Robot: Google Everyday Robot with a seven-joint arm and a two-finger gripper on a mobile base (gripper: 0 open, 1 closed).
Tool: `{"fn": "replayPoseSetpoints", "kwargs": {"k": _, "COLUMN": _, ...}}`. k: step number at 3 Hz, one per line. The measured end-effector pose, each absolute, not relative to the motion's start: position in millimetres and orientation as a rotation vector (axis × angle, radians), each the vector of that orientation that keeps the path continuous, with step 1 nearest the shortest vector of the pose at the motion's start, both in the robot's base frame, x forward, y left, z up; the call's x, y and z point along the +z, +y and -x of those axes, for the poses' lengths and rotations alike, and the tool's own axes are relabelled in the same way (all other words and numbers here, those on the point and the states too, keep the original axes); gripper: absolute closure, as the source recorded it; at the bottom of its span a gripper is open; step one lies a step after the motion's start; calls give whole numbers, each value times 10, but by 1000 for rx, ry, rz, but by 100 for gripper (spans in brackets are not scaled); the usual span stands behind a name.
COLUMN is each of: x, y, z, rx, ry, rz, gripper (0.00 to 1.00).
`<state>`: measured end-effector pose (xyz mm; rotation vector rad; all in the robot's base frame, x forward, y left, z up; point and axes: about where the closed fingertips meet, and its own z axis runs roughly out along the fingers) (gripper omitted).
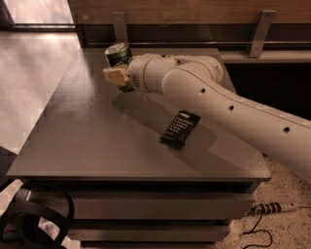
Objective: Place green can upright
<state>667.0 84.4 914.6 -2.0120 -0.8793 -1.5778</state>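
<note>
Now, arm: the white jointed robot arm [228, 109] is reaching in from the right edge of the surface and stretching across toward the far-left corner.
Gripper: the two-finger gripper [119, 67] is hanging over the far-left part of the surface, close to the far edge, with one tan finger [114, 76] showing across the front of its load.
Grip: the gripper is clenching around the small cylindrical dark-green metal drink can [118, 53]; the second finger is hiding behind it.
Can: the dark-green metal drink can is sitting in the grasp clear of the surface, leaning a little, its pale top end pointing upward and its pale side markings facing the camera.
Surface: the flat grey rectangular tabletop [73, 141] is carrying the arm's dark shadow just near-side of the gripper.
Packet: a flat black rectangular packet with white print [180, 128] is lying near the middle, somewhat toward the right edge, well apart from the can and slanting.
Backdrop: a brown wooden wall panel [194, 9] is running behind the far edge.
Floor: a pale power strip with a dark cord [272, 209] is lying below the near-right corner.
</note>
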Motion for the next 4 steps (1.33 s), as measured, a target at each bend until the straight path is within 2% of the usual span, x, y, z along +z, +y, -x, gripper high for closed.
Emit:
{"fn": "replayPoseSetpoints", "kwargs": {"k": 2, "x": 8652, "y": 925, "z": -6871, "rx": -1540, "ry": -774, "rz": 2051, "gripper": 100}}
{"fn": "replayPoseSetpoints", "kwargs": {"k": 4, "x": 8856, "y": 528, "z": -7277, "rx": -1633, "ry": -552, "rz": 1960, "gripper": 100}}
